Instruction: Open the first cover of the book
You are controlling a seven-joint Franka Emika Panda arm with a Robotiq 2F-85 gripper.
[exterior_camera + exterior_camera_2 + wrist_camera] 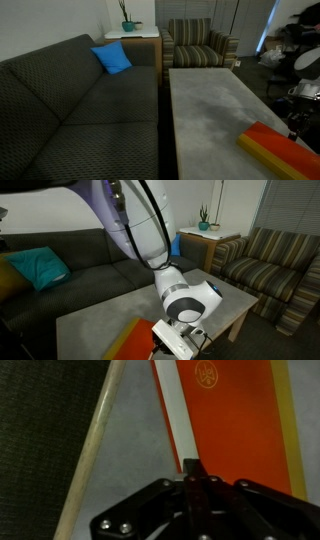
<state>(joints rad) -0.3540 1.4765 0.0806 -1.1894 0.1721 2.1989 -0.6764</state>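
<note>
The large flat orange-red book [232, 425] is lying shut at upper right. The clenched, empty pincer [192, 468] is pointing at its white page edge, probably to pry the cover [248, 455] up.

sofa [70, 110]: dark grey | cushion [112, 58]: blue, on sofa | armchair [200, 47]: striped | table [205, 110]: grey | wall [50, 20]: white

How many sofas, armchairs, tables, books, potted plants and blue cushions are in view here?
Sofa: 1
Striped armchair: 1
Tables: 2, the grey coffee table and the white side table
Book: 1
Potted plants: 2
Blue cushion: 1
Total: 8
</note>
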